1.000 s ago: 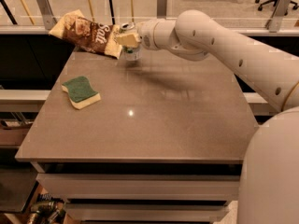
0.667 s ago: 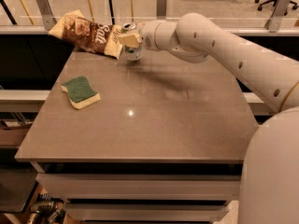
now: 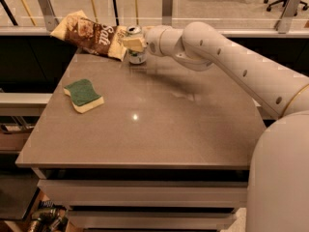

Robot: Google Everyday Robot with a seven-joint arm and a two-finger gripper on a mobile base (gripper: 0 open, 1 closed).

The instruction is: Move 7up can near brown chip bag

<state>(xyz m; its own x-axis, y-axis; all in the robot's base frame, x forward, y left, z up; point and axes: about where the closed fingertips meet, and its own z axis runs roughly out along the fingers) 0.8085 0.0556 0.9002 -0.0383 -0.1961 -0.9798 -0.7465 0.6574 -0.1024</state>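
The arm (image 3: 231,64) reaches over the table (image 3: 159,129) from 3 o'clock. The bag (image 3: 89,33) lies at 11 o'clock, the sponge (image 3: 83,94) at 9. The can (image 3: 138,57) is upright at 12, just beside the bag, clasped by the gripper (image 3: 134,40).

Our hand (image 3: 135,43) sits at the far edge of the bench (image 3: 159,129), closed on the 7up can (image 3: 138,56). Just beyond its fingertips lies the brown chip bag (image 3: 91,35), its end right beside the can, so we find no passage on that side. Past the hand, over the bench's far edge, a ledge with upright posts (image 3: 167,6) closes things off. Back from the hand, our own arm (image 3: 231,62) spans the bench's rear corner. Nearer the camera than the hand, the bench top lies open. Only the green sponge (image 3: 83,94) stands there, well apart from the hand.
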